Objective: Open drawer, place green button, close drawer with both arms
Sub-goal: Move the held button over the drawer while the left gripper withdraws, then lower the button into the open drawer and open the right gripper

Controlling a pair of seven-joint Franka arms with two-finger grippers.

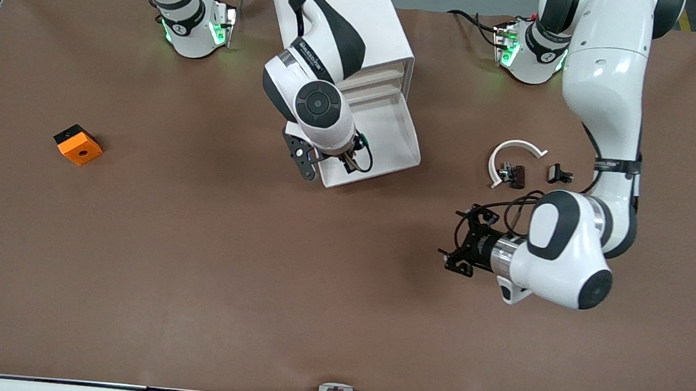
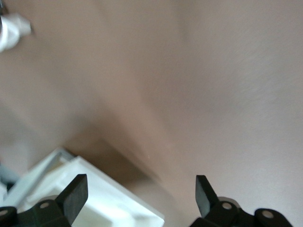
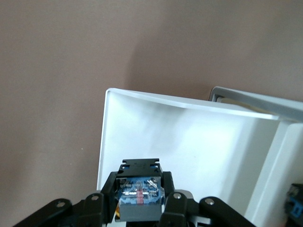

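Note:
The drawer [image 1: 399,124] stands pulled out of the white cabinet [image 1: 370,15] toward the front camera, its white tray [image 3: 189,137] showing a dark piece with blue on it. My right gripper [image 1: 339,161] hangs over the tray's front end, shut on the button [image 3: 140,201], whose blue-grey block body and black collar show between the fingers [image 3: 110,187]. The button's cap is hidden. My left gripper [image 1: 453,240] is open and holds nothing, over bare table beside the drawer toward the left arm's end. Its wrist view has a drawer corner [image 2: 102,194] past one fingertip [image 2: 75,191].
An orange cube [image 1: 78,145] lies toward the right arm's end of the table. A white curved piece [image 1: 513,152] and two small dark clip pieces [image 1: 513,174] [image 1: 559,174] lie near the left arm's elbow.

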